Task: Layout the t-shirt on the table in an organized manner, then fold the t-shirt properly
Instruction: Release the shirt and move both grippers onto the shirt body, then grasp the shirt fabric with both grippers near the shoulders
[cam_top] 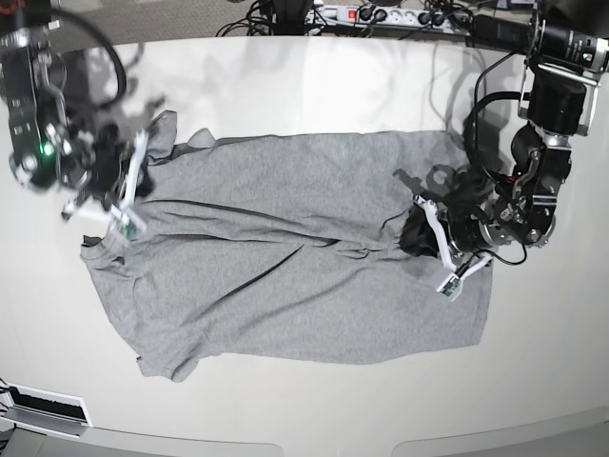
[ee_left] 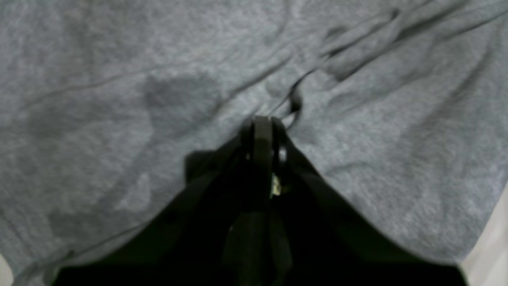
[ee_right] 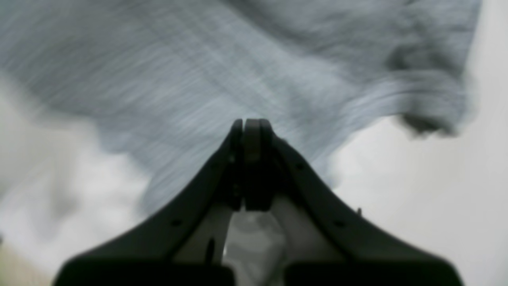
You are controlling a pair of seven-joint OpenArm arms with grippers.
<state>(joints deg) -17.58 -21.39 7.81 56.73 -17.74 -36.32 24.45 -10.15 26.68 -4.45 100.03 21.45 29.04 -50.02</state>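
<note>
The heather-grey t-shirt lies spread on the off-white table, plain side up, collar end at the left and hem at the right. A wrinkled ridge runs across it between my two grippers. My left gripper is at the shirt's right part; in the left wrist view its jaws are shut, pinching t-shirt cloth that puckers at the tips. My right gripper is at the left shoulder area; its jaws are shut against the motion-blurred t-shirt, with table beside it.
A power strip and tangled cables lie along the table's back edge. A small flat device sits at the front left corner. The table's curved front edge runs below the shirt.
</note>
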